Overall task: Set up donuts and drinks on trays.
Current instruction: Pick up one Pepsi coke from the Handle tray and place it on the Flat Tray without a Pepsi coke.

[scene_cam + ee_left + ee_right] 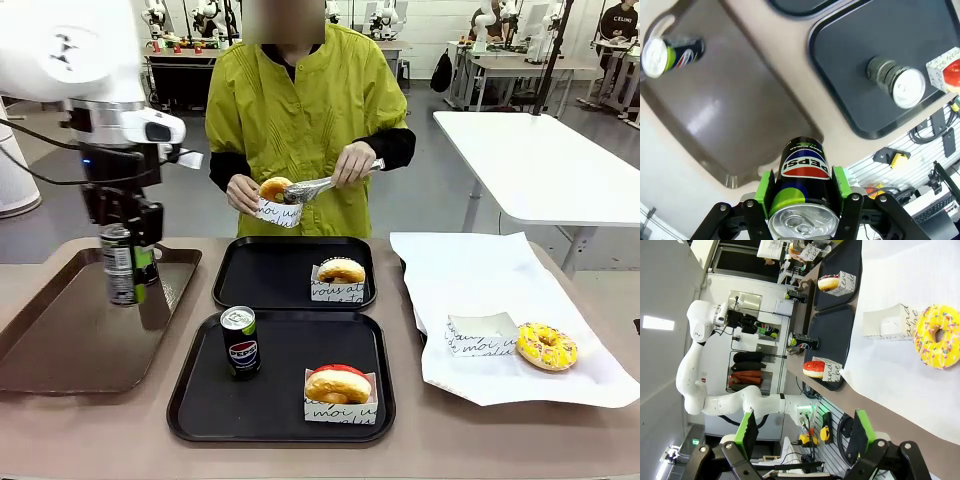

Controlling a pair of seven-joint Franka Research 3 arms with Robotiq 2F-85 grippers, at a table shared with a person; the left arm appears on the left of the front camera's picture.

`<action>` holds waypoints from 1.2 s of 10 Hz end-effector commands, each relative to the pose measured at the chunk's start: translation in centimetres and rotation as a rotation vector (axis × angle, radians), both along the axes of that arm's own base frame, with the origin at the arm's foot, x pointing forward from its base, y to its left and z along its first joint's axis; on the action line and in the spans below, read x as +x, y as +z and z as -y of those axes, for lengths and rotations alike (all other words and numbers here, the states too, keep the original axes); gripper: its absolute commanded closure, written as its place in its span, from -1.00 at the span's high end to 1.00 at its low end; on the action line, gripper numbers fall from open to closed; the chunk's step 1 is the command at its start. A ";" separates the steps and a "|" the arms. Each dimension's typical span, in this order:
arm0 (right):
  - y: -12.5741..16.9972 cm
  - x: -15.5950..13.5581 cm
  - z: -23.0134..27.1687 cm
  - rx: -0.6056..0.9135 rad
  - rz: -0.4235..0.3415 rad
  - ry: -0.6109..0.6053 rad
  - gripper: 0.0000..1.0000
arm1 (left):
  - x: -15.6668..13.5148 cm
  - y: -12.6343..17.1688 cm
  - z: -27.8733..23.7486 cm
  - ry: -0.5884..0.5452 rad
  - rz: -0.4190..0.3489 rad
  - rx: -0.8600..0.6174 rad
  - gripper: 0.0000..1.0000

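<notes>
- The left gripper [132,255] is clenched on a Pepsi can [118,268], which hangs upright over the brown tray [60,340]. In the left wrist view its green pads [765,186] press on either side of that can.
- A second can [671,52] sits on the brown tray near one corner.
- The near black tray [200,400] carries a third can [240,341], upright at its left side. A red-iced donut [338,383] in a white printed box is at its right front.
- The far black tray [260,270] holds a dark-iced donut [341,272] in a box at its right side.
- Across the desk [450,440], the person holds a boxed donut [275,188] in one hand [243,192]. The other hand [352,163] holds tongs [320,185] against it.
- On the white paper sheet [470,270], an empty box [482,335] lies just beside a yellow donut [546,346].
- The right gripper [804,432] is released, its jaws wide apart with nothing between them.
</notes>
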State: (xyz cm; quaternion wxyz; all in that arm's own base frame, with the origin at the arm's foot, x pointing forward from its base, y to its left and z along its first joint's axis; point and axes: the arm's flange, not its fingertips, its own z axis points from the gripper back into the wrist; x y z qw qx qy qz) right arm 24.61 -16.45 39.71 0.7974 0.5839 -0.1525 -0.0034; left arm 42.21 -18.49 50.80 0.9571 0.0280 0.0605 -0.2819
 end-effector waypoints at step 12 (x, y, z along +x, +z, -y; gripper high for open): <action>0.1 0.4 -0.1 0.019 0.027 -0.005 1.00 | -3.6 6.2 -8.0 0.007 0.007 -0.030 0.16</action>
